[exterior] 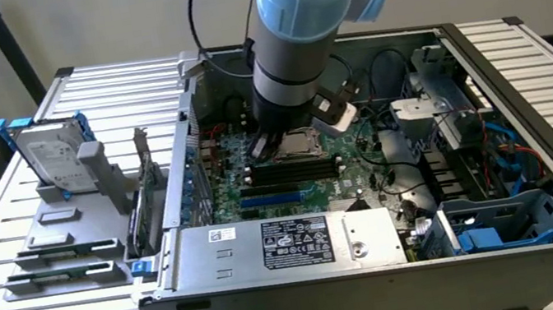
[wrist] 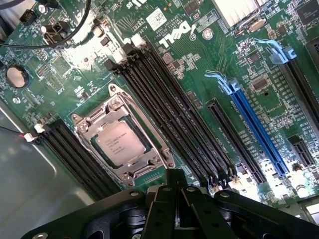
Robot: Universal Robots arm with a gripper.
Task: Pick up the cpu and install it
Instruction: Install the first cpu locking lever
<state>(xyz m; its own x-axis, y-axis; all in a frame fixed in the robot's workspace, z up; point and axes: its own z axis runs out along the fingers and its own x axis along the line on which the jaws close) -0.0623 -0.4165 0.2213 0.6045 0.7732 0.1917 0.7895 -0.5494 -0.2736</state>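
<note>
1. We see one open computer case (exterior: 384,271) on the slatted table (exterior: 2,248); everything below is placed against it.
2. We count one robot arm (exterior: 295,27), reaching down into the case over the green motherboard (exterior: 350,160).
3. One silver labelled power supply (exterior: 291,244) lies along the case's near edge.
4. One hard drive with blue rails (exterior: 49,157) stands upright outside the case, off to the exterior view's left.
5. In the wrist view, one long blue slot (wrist: 256,132) and several black memory slots (wrist: 179,119) cross the board.
6. One gripper (wrist: 174,191) hangs just above the board; its jaws are together, holding nothing.
7. One cpu (wrist: 119,143), inside the case: a small flat silver square, faintly printed, lying in its metal socket frame (wrist: 89,127).
</note>
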